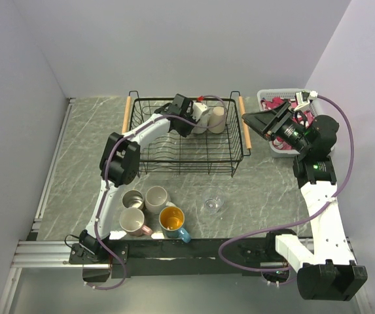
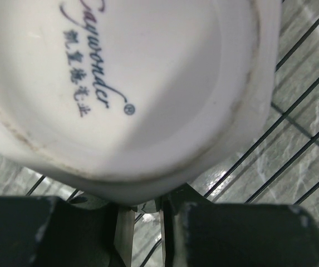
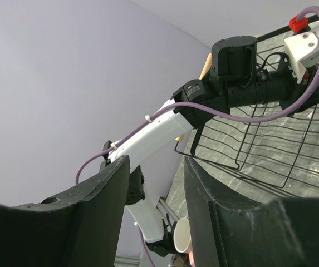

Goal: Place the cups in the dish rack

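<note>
The white mug [image 1: 202, 113], clamped in the left claw [image 2: 142, 222], should be seated beside the tan cup [image 1: 218, 120] before release; the right claw [image 3: 156, 172] is seen open, empty.

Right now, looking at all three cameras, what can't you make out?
- Left wrist view: the white mug fills the frame, hiding what part the left claw pinches.
- Top view: the clear glass is too small to tell upright from tipped.
- Top view: the right arm covers part of the white basket.
- Right wrist view: a pale cup is cut off by the bottom edge.
</note>
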Controlling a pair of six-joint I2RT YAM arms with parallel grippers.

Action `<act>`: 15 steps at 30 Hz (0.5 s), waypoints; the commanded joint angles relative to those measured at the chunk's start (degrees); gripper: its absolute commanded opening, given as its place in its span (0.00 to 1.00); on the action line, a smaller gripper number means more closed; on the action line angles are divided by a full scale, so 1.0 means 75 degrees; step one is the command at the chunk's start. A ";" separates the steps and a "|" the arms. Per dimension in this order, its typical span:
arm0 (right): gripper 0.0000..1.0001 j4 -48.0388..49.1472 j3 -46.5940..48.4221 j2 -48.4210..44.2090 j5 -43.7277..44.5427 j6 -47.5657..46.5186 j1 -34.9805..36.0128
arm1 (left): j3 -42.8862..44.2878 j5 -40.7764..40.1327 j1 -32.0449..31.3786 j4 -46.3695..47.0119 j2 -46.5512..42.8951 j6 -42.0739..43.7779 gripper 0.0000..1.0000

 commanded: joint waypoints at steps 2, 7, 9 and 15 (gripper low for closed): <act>0.51 0.0274 -0.0039 -0.0025 -0.0132 -0.0041 -0.0071 | 0.0391 0.0777 -0.0235 0.0166 0.0017 0.0101 0.03; 0.51 0.0286 -0.0039 -0.0013 -0.0144 -0.0029 -0.0060 | 0.0285 0.0684 -0.0235 0.0143 -0.0006 0.0160 0.23; 0.51 0.0275 -0.0028 -0.0013 -0.0132 -0.0029 -0.0071 | 0.0262 0.0602 -0.0223 0.0096 -0.0018 0.0172 0.49; 0.51 0.0251 -0.0098 -0.0083 -0.0120 -0.0029 -0.0048 | 0.0133 0.0157 -0.0106 0.0154 -0.0146 0.0183 0.86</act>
